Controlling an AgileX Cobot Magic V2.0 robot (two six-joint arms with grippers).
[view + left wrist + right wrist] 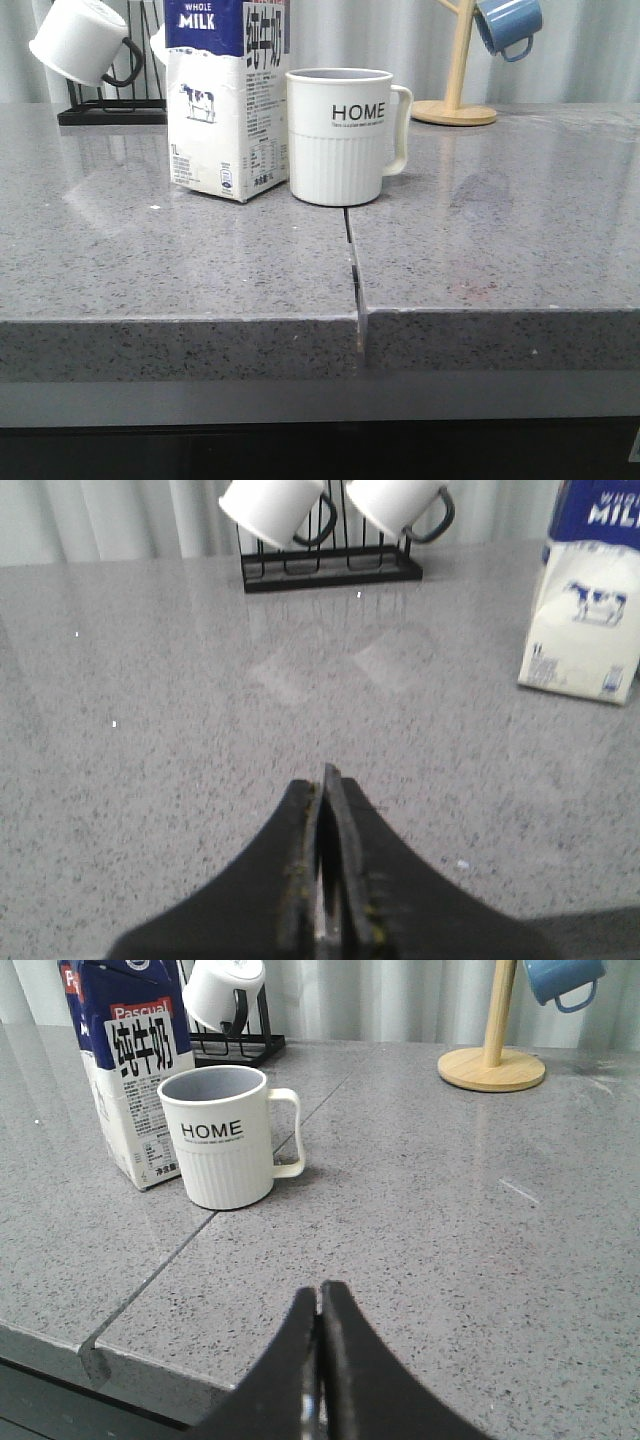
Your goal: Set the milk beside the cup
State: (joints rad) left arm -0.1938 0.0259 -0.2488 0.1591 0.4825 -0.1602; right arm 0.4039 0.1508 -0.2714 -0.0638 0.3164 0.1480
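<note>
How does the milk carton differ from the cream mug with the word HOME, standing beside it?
The milk carton is taller and box-shaped; the mug is shorter and round. The carton is closed on top with a blue band, while the mug is open and has a handle. The carton shows a cow picture; the mug has only lettering. Both stand upright, side by side on the grey counter.
</note>
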